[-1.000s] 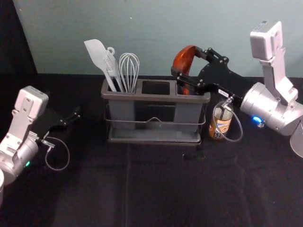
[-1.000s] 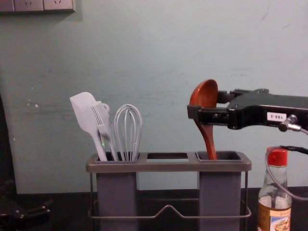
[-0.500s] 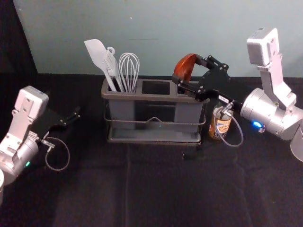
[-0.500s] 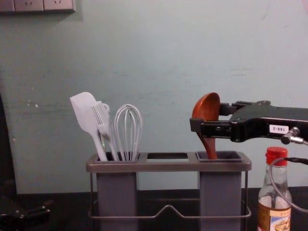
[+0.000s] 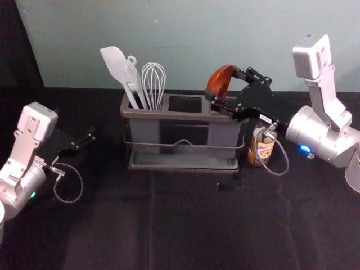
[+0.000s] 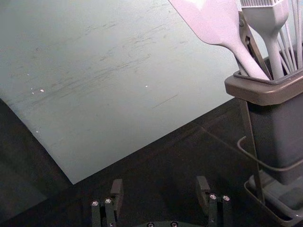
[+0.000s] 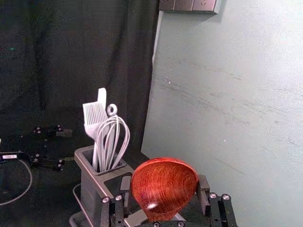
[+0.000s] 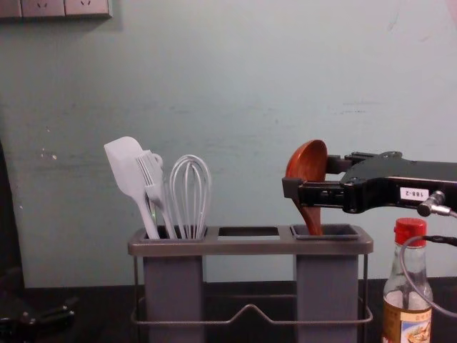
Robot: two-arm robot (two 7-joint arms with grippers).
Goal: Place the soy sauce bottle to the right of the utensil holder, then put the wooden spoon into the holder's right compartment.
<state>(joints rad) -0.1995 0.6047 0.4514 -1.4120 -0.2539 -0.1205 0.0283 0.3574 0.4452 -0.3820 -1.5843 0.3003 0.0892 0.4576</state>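
My left pincer (image 5: 86,139), left of the utensil holder (image 5: 185,116), is spread apart. A spatula (image 8: 127,168), brush (image 8: 151,179) and whisk (image 8: 190,193) occupy the left compartment. My right pincer (image 5: 220,84) grasps the wooden spoon (image 8: 308,161) by its bowl, handle entering the right compartment. The soy sauce bottle (image 8: 409,314) stands just right of the holder.

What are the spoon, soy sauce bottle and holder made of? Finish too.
Spoon: wood, glossy, probably lacquered; reddish-brown grain with a bright highlight on the bowl.
Soy sauce bottle: clear and smooth, likely glass, could be clear plastic; see-through neck. Red cap looks plastic.
Holder: likely matte plastic, even grey with soft rounded corners; the thin bent rail looks like metal wire.
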